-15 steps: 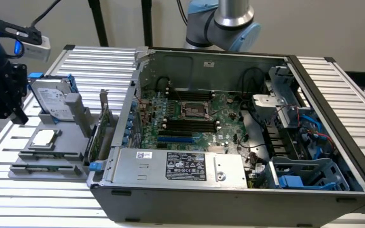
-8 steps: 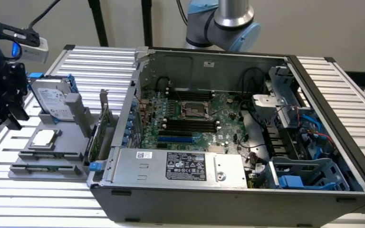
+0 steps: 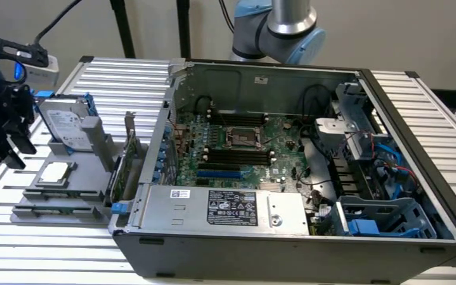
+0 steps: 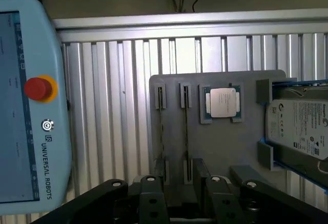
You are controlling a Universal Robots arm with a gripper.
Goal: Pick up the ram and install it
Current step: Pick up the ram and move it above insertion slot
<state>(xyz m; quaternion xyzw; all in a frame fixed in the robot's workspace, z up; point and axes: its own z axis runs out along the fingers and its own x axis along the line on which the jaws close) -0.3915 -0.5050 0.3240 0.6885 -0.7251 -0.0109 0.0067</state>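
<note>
At the exterior view's far left, over the ribbed metal table (image 3: pixel 22 249), my gripper (image 3: pixel 2 148) hangs with its fingers (image 4: pixel 151 196) spread apart and nothing pinched between them. Off to one side of my fingers lies a pale blue teach pendant (image 4: pixel 31 106) with a red stop button (image 4: pixel 37 88). Just ahead of my fingertips sits a grey holder tray (image 4: pixel 225 152). The ram (image 4: pixel 185 131) stands on edge in its slots there, a thin stick running away from me, lined up with the gap between my fingers; I am not touching it. A second stick (image 4: pixel 161 131) stands parallel just beside it, in line with one finger. Past the ram, farther from my fingers, the square silver processor (image 4: pixel 223 102) lies flat in its pocket, and beyond that sits a hard drive (image 4: pixel 300 126). Towards the exterior view's right, an upright green expansion card (image 3: pixel 126 160) stands between the tray and the open computer case (image 3: pixel 291 255), well apart from my fingers. Inside the case lies the motherboard (image 3: pixel 244 148) with its dark memory slots (image 3: pixel 236 157), and a grey power supply (image 3: pixel 228 208) sits along the near wall
</note>
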